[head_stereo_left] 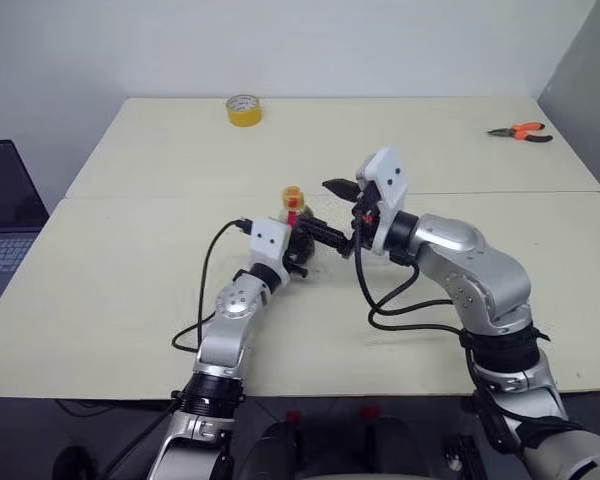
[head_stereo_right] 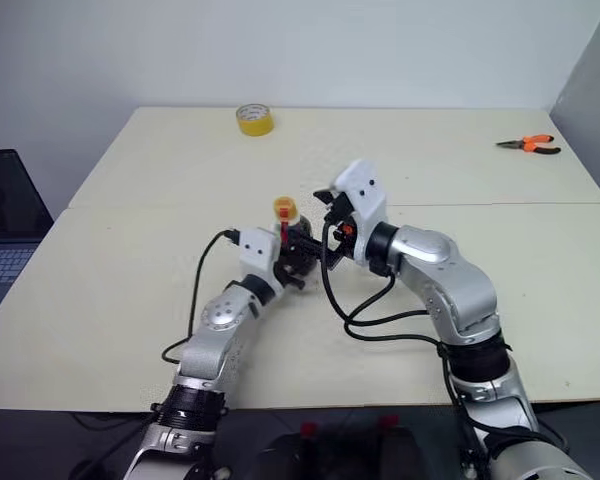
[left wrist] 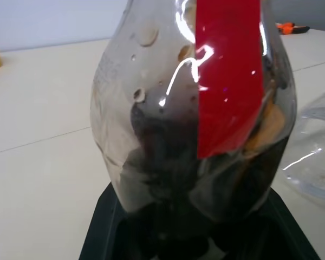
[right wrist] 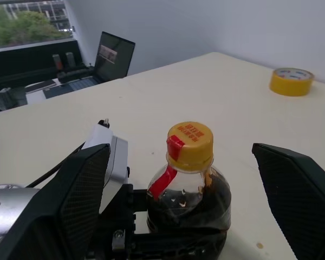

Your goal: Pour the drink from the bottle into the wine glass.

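Your left gripper (right wrist: 168, 238) reaches level across the cream table (head_stereo_left: 130, 300) toward 1 o'clock, its black fingers clamped around the belly of the bottle (right wrist: 188, 189). The bottle stands upright near the table's centre, lifted or resting you cannot tell.

Your right gripper (right wrist: 184, 179) comes in level from 3 o'clock, wrist bent, white housing up. Its two broad black fingers (right wrist: 298, 189) are spread to full width, flanking the bottle on either side without touching it; the yellow cap (right wrist: 190, 142) sits midway between them.

Bottle: squat, rounded clear plastic, glossy, droplets on the inner wall. Red label strip (left wrist: 227, 76) runs down from the neck. The drink (left wrist: 162, 173), dark brown, fills the lower body.

In the left wrist view, a clear curved glass surface (left wrist: 317, 157) lies just beside the bottle, probably the wine glass.

Yellow tape roll (head_stereo_left: 243, 110) at 12 o'clock, far edge. Orange-handled pliers (head_stereo_left: 520, 131) at 2 o'clock. Laptop (head_stereo_left: 5, 215) off the table at 9 o'clock.
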